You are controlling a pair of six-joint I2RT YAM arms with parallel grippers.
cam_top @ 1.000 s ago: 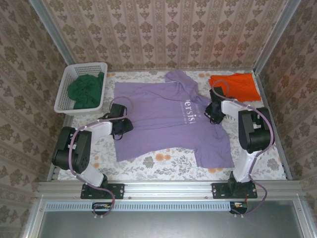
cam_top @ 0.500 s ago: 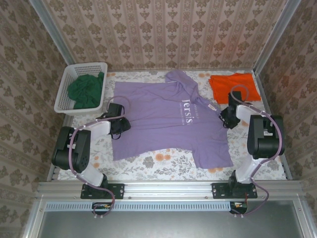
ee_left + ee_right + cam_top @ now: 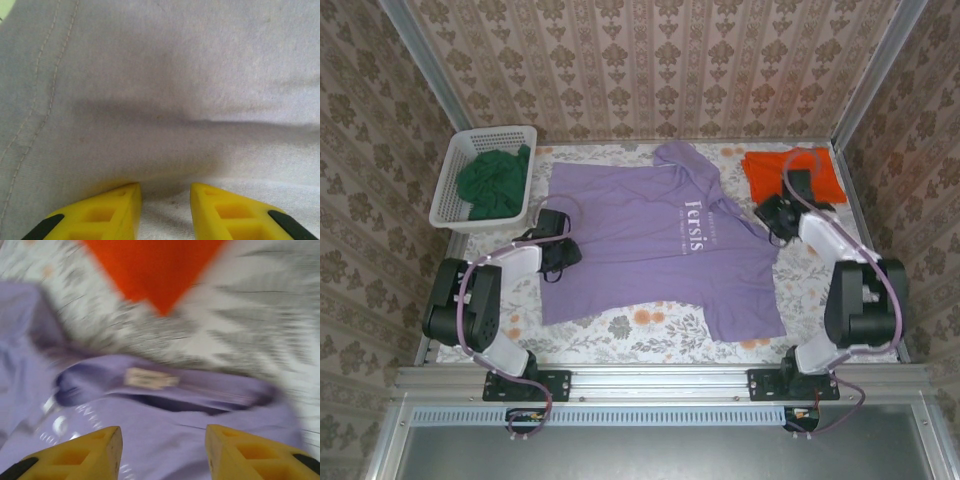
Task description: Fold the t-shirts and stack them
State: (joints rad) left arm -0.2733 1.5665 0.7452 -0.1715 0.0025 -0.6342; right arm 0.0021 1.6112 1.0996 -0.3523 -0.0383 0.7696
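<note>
Left end effector [image 3: 165, 187] sits low on the left hem of the lilac-purple cotton t-shirt with white chest lettering [image 3: 640, 250]. Its yellow fingers are partly apart with their tips pressed into the cloth, and I cannot tell whether a fold is pinched between them. The right end effector [image 3: 164, 432] hangs over the shirt's collar with its fingers wide apart and nothing between them. A pale neck label [image 3: 150, 378] shows just ahead of it.

The purple shirt lies spread sideways over the middle of the bench [image 3: 620, 325], which has a flowered cover. The hem points to the left edge, the collar to the right edge and one sleeve to the far edge. The bright orange folded cloth t-shirt [image 3: 765, 170] lies at the far right corner, just beyond the collar. The dark green crumpled t-shirt [image 3: 492, 182] lies inside the white plastic lattice basket [image 3: 490, 132] at the far left corner.
</note>
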